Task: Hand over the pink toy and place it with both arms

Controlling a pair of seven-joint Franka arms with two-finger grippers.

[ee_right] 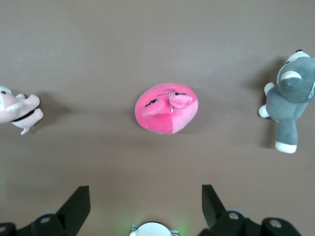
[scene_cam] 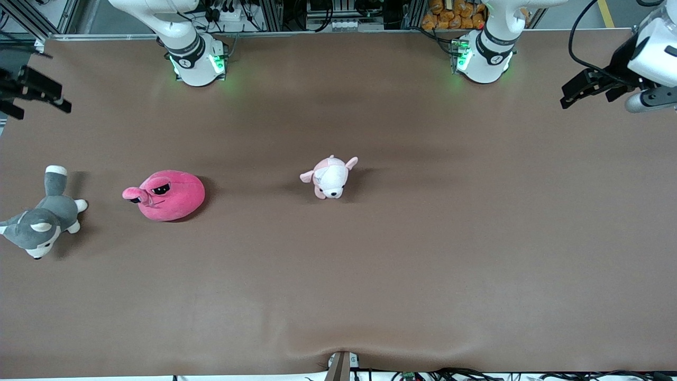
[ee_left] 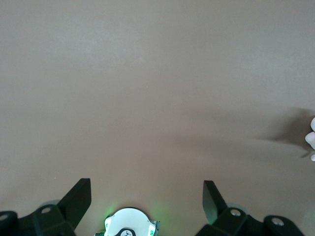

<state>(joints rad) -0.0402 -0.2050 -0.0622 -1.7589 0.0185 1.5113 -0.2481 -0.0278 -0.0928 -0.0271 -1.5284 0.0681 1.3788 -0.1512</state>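
Observation:
The pink toy point(scene_cam: 168, 194) is a round hot-pink plush with two stalks and black half-lidded eyes. It lies on the brown table toward the right arm's end, and it also shows in the right wrist view point(ee_right: 167, 109). My right gripper point(scene_cam: 42, 100) is up in the air over the right arm's end of the table, open and empty point(ee_right: 145, 194). My left gripper point(scene_cam: 584, 92) is up over the left arm's end of the table, open and empty point(ee_left: 147, 189), with only bare table under it.
A grey-and-white husky plush point(scene_cam: 45, 217) point(ee_right: 290, 93) lies beside the pink toy at the table's end. A pale pink-and-white puppy plush point(scene_cam: 330, 177) point(ee_right: 17, 109) lies mid-table. The arm bases point(scene_cam: 193, 61) point(scene_cam: 482, 58) stand along the table's edge farthest from the front camera.

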